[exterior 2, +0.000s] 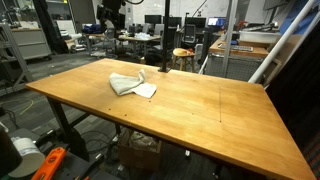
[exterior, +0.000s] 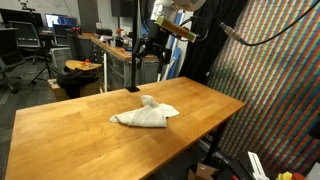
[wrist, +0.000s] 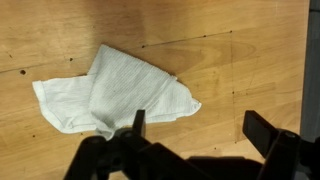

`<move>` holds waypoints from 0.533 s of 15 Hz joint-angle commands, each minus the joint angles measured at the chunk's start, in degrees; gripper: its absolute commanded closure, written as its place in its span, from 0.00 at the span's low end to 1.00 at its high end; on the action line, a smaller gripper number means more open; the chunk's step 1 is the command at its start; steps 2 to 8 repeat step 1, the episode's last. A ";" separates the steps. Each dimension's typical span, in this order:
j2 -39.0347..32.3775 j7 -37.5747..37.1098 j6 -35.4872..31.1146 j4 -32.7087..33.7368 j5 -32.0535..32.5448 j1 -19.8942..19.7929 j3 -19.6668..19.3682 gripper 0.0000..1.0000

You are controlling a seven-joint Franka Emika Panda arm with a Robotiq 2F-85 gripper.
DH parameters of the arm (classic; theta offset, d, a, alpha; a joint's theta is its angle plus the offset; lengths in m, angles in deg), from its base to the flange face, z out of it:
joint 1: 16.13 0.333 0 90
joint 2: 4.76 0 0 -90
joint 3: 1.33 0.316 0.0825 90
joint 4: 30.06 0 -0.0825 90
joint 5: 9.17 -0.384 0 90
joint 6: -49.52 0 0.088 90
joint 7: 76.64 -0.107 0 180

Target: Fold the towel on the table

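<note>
The white towel (exterior: 143, 115) lies crumpled on the light wooden table (exterior: 60, 130), one part folded over the rest. It lies near the table's far side in an exterior view (exterior 2: 130, 84), resting on the bare tabletop (exterior 2: 200, 120). In the wrist view the towel (wrist: 110, 95) lies upper left on the wood (wrist: 250, 60). My gripper (wrist: 200, 128) is open and empty, well above the table, its left finger over the towel's near edge. It hangs above and behind the towel in an exterior view (exterior: 150, 52).
A stool with a light wooden seat (exterior: 80, 68) and a cluttered workbench (exterior: 110, 45) stand behind the table. A colourful patterned panel (exterior: 285, 80) runs along one side. Desks stand beyond the far edge. An orange tool (exterior 2: 50, 165) lies beside the table.
</note>
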 commanded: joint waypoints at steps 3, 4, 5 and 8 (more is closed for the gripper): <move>-0.02 -0.02 0.13 0.10 0.03 0.24 -0.26 0.00; -0.02 -0.02 0.13 0.10 0.03 0.24 -0.26 0.00; -0.02 -0.02 0.13 0.10 0.03 0.24 -0.26 0.00; -0.02 -0.02 0.13 0.10 0.03 0.24 -0.26 0.00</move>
